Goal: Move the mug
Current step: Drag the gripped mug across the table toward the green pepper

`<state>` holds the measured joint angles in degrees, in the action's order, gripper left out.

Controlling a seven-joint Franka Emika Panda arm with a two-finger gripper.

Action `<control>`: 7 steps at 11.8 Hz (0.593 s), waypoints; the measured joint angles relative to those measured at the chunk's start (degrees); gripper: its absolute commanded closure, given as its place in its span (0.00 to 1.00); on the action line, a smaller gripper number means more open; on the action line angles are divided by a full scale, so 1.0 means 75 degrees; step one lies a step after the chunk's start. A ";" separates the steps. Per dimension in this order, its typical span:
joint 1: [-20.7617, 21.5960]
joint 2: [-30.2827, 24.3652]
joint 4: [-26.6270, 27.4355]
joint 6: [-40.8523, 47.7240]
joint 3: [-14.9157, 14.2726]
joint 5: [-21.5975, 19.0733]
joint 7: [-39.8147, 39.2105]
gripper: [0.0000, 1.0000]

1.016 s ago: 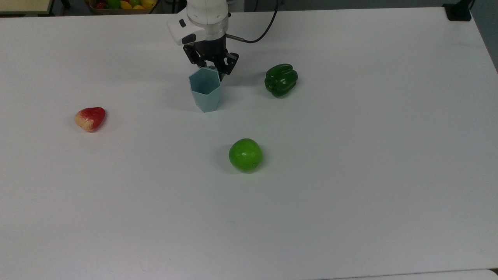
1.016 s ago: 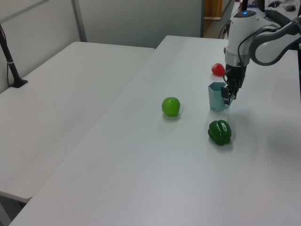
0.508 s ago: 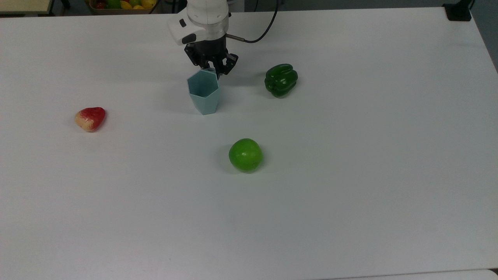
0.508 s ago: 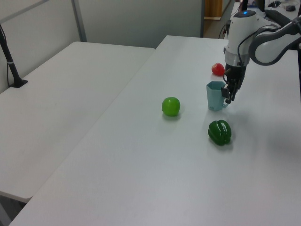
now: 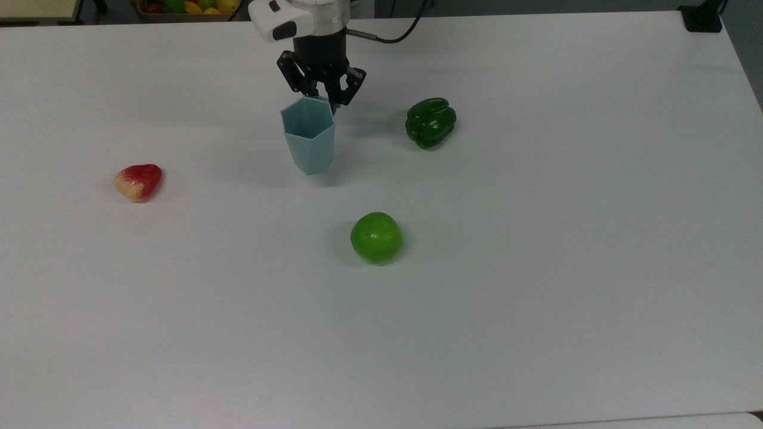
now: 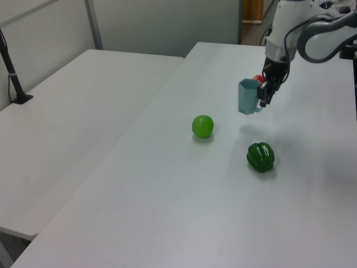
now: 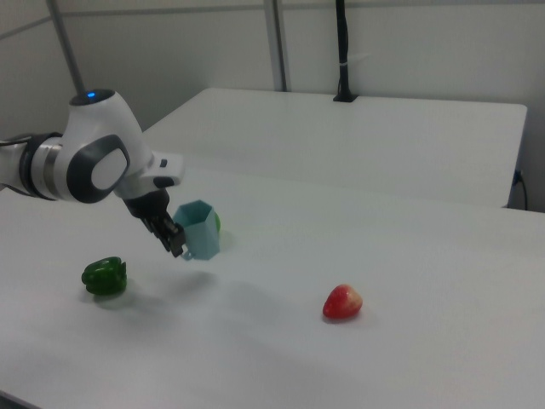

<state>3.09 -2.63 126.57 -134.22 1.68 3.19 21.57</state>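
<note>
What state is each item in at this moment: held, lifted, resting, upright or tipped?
mug: upright, off the table, held by its handle
claw: shut on the mug
green pepper: resting on the table
green apple: resting on the table
red fruit: resting on the table

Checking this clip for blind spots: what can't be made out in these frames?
- Green apple: right view, mostly hidden behind the mug.
- Red fruit: left view, largely hidden behind the mug and gripper.
- Bowl of fruit: top view, cut off by the upper edge.
</note>
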 measured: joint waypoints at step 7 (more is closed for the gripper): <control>0.1259 0.1672 -0.2647 0.1569 0.0482 -0.0002 0.0571 0.92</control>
<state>12.53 9.91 106.71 -122.45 5.29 3.18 25.85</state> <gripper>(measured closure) 0.736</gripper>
